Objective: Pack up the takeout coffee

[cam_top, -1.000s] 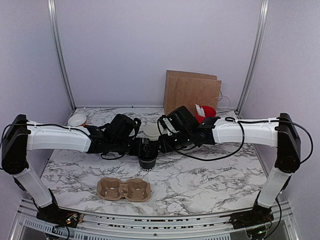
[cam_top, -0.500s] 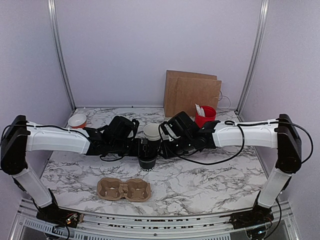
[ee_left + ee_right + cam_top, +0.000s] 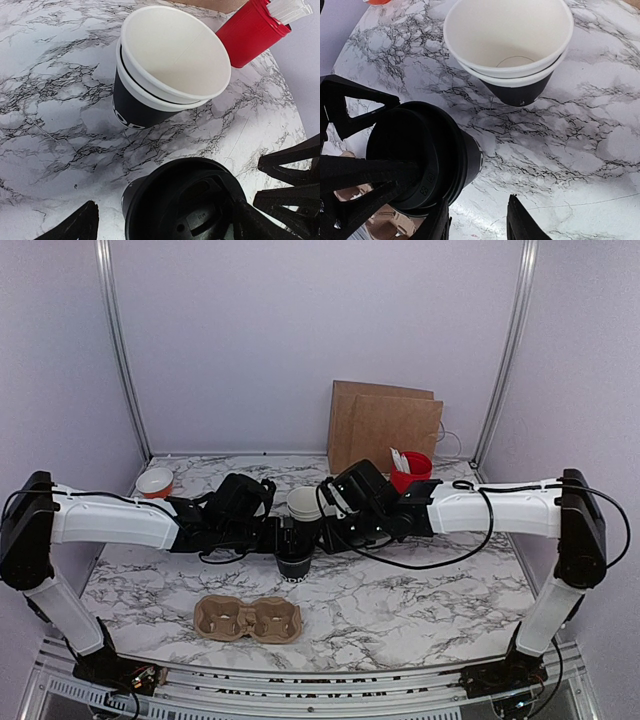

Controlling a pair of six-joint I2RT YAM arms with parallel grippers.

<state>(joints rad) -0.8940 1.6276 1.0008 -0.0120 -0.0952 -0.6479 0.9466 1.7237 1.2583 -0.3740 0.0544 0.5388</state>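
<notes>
The left gripper (image 3: pixel 165 220) is spread wide, its fingers (image 3: pixel 72 227) set on either side of a lidded black cup (image 3: pixel 135 205) without being closed on it. Bare marble is seen between one finger and the cup wall. The right gripper (image 3: pixel 479 212) is partly open and only table top is seen between its fingers (image 3: pixel 520 225), so nothing is gripped. One of its fingers lies just beside the cup, though whether contact is made cannot be told from these views. The black lid (image 3: pixel 405 140) is seated on the cup's mouth.

In the top view, a brown pulp cup carrier (image 3: pixel 248 618) lies nearest the arm bases, apart from the lidded cup. That cup stands upright near the middle of the marble table (image 3: pixel 420 590), hemmed in by both grippers. Just behind it a cream cup (image 3: pixel 175 50) is nested in a second black cup (image 3: pixel 132 107), close to the lidded one but not touching it. Farther back on the right, a red cup (image 3: pixel 412 470) of white utensils stands before a brown paper bag (image 3: pixel 385 425). A small orange-and-white bowl (image 3: pixel 155 480) is seen at the far left.
</notes>
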